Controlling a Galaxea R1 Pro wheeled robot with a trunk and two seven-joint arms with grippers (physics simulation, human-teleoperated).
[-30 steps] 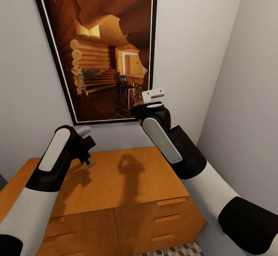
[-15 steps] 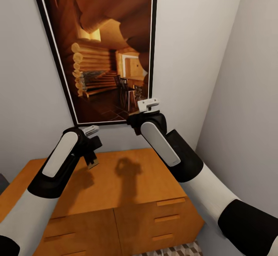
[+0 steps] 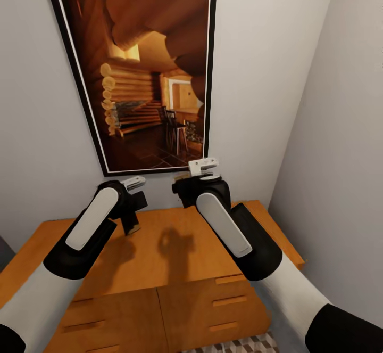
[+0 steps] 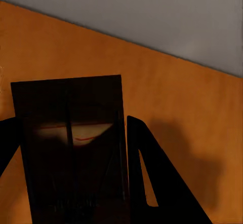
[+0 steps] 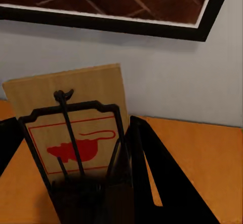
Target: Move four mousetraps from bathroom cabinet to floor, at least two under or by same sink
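Orange-brown wood fills the lower part of the head view: the low cabinet (image 3: 175,257) with its flat top and slot-handled drawer fronts stands in a corner, pushed against a pale grey wall (image 3: 255,65), with a second grey wall (image 3: 340,145) running down its right side. Above it hangs a large black-framed picture of a log-cabin interior (image 3: 143,76). At the lower edge, a sliver of the cube-patterned tiled floor (image 3: 239,345) peeks out below the drawers.

Both arms are raised over the cabinet top. The left gripper (image 3: 131,212) is clamped on a small dark brown mousetrap board (image 4: 71,148); in the left wrist view the board stands between the black fingers (image 4: 157,183) above the wood, mostly in shadow, so its wire parts are hard to make out. The right gripper (image 3: 203,169) is closed on a second mousetrap, a pale wooden board with black wire and a red mouse print (image 5: 76,127), held upright in front of the wall, just under the picture frame. Its lower end is buried in the dark between the fingers. In the head view both traps are largely hidden behind the wrists. Two soft arm shadows lie on the cabinet top.
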